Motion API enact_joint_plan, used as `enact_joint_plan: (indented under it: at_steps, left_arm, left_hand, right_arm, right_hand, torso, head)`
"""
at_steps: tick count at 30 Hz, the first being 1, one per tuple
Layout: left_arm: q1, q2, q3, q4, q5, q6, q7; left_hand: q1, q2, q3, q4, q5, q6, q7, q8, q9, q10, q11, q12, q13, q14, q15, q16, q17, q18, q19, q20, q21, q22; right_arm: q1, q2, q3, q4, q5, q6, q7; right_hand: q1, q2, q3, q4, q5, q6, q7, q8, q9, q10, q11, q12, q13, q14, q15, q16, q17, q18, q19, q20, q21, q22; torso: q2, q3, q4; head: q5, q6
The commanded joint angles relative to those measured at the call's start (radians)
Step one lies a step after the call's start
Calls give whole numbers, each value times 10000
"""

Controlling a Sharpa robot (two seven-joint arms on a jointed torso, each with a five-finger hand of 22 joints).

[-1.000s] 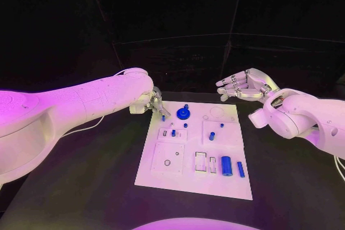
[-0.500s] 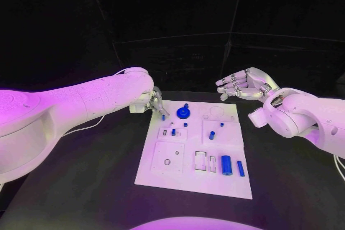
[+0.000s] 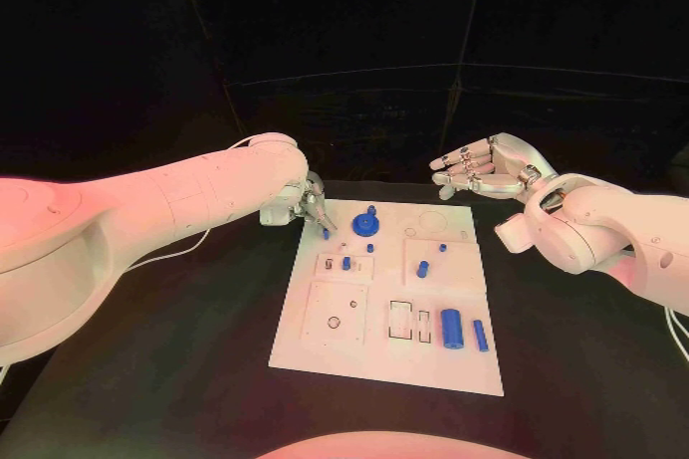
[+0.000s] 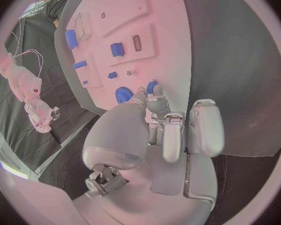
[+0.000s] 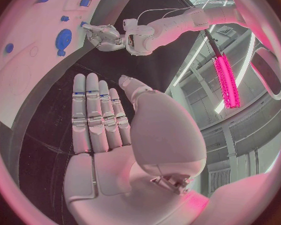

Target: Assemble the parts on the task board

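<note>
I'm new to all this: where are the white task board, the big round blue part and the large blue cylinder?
White rectangular task board (image 3: 338,354): head view, bare near corner.
Round blue gear-like part (image 3: 366,223): head view, its disc.
Large blue cylinder (image 3: 454,330): head view, mid-body.

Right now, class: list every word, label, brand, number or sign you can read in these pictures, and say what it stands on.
None can be read.
The task board bears only cut-outs and blue parts, no print.
The left hand and right hand bear no legible marks; anything finer is too small to tell.
</note>
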Motion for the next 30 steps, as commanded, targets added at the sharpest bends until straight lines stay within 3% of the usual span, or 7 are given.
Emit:
enact_joint_plan:
  at_steps: [1, 9, 14, 24, 30]
  left_arm:
    - [16, 17, 8, -12, -47, 24, 150]
    - [16, 9, 8, 14, -39, 47, 279]
    - [15, -67, 8, 112, 16, -99, 386]
    - [18, -515, 8, 643, 959, -932, 605]
    - [23, -986, 5, 1315, 1553, -1441, 681]
  left_hand:
    - [329, 125, 216, -244, -15, -9, -60, -39, -34, 20, -63, 41, -18, 1038, -49, 31, 2634, 77, 118, 0, 22, -8]
    - [956, 307, 1029, -903, -9, -93, -63, -133, -158, -32, -72, -48, -89, 1038, -67, 31, 2634, 76, 110, -28, 6, -7]
    - [832, 99, 2417, -1525, 66, -130, 82, -89, -258, -40, 28, -154, -212, 1038, 25, 31, 2634, 76, 109, 44, -14, 1]
    - [-654, -1061, 5088, -2220, 1508, -113, 48, 466, -134, 104, 32, -164, -385, 1038, 38, 31, 2634, 80, 128, 82, -37, 49]
    - [-1110, -1407, 5643, -2332, 2732, -22, 1, 723, -23, 230, -28, -94, -353, 1038, 9, 31, 2634, 66, 158, 54, 6, 126]
  right_arm:
    - [24, 10, 8, 13, 37, -8, 62]
    - [24, 14, 8, 10, 37, 0, 61]
    - [24, 17, 8, 7, 37, 7, 60]
    - [24, 22, 8, -14, 37, 18, 57]
    - [24, 23, 7, -33, 37, 23, 51]
  right_hand:
    - [-55, 35, 15, -55, 45, -90, 9, -40, 4, -94, 8, -19, -13, 30, 52, -60, -10, 22, -15, 56, -35, -10]
    - [-55, 35, 15, -55, 45, -90, 9, -40, 4, -94, 8, -19, -13, 30, 52, -60, -10, 22, -15, 56, -35, -10]
    - [-55, 35, 15, -55, 45, -90, 9, -40, 4, -94, 8, -19, -13, 30, 52, -60, -10, 22, -15, 56, -35, -10]
    - [-52, 45, 25, -71, 58, -89, 8, -37, 5, -94, 7, -15, -12, 38, 50, -70, -11, 24, -7, 56, -43, -16]
    - [-51, 48, 29, -75, 71, -88, 8, -37, 6, -94, 7, -14, -11, 40, 50, -73, -11, 25, -5, 56, -45, -17]
  torso:
    - [-1, -1, 3]
    - [-5, -1, -1]
    - [-7, 1, 10]
    - [-16, -1, 24]
    - [-24, 2, 22]
  head:
    - [-4, -9]
    - [-6, -25]
    - [-9, -35]
    - [10, -35]
    - [34, -31]
